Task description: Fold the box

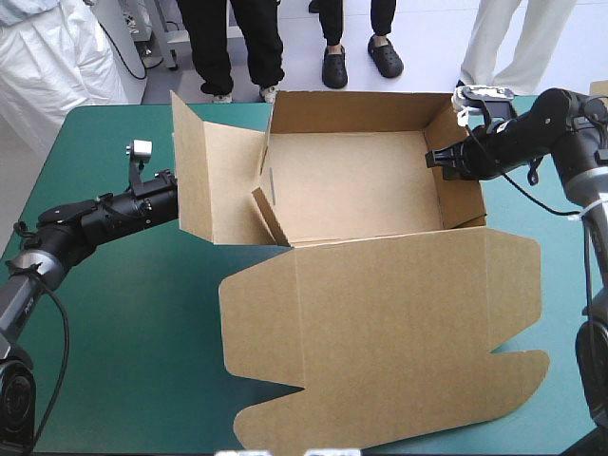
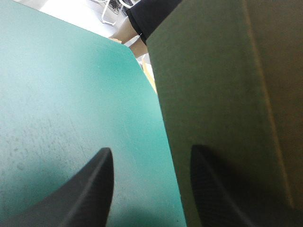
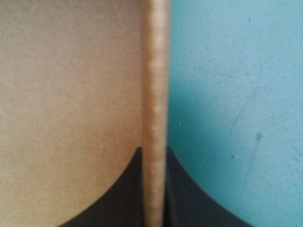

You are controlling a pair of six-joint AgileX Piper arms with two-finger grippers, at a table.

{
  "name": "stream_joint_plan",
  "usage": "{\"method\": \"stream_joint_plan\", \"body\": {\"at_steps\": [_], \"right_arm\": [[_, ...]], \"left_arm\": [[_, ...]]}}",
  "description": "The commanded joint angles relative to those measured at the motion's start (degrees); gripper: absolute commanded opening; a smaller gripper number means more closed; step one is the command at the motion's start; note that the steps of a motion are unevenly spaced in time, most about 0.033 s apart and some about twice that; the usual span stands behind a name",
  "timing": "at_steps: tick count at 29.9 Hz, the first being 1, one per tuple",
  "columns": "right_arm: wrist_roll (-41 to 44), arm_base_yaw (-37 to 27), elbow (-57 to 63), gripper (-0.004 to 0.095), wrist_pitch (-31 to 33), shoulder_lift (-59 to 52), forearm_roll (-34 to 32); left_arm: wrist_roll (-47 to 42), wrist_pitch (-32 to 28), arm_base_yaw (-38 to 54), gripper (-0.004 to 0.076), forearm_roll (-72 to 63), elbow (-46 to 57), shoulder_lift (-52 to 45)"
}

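A brown box (image 1: 361,180) is taking shape on the far half of the teal-green cover (image 1: 123,332), with a robot arm working at each of its sides. The right gripper (image 1: 445,157) is pinching the top edge of the right wall (image 1: 467,195). In its wrist view the black fingers are pressing together on that edge, board on one side of it and cover on the other. The left gripper (image 1: 171,195) is reaching in against the outer face of the left wall panel (image 1: 204,180). Its fingers are standing wide apart, gripping nothing: one is hanging over the bare cover and the other is lying close along the board, though contact cannot be made out.

The fold is looking roughly half done. The back wall (image 1: 351,109) and the right wall are standing upright, forming two sides of a tray. The left wall panel is standing too, but leaning outward. Its top flap is sticking up untucked, and a small flap (image 1: 268,217) is jutting loosely into the tray at the near left corner. The lid (image 1: 399,342) is lying flat toward the near edge, its side flaps spread out. By appearances the left side is the work remaining: bringing that panel square and tucking its flaps into the tray.
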Motion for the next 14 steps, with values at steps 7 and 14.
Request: {"method": "stream_joint_plan", "body": {"at_steps": [7, 14], "right_arm": [[0.07, 0.21, -1.43, -0.0021, -2.36, -2.55, 2.64], [0.29, 0.21, -1.43, -0.0022, -2.58, -2.55, 2.53]], "left_arm": [[-3.76, 1.12, -6.08, 0.0395, -4.63, -8.11, -1.67], [-7.72, -1.09, -9.28, 0.0398, -0.71, -12.01, -1.67]]}}
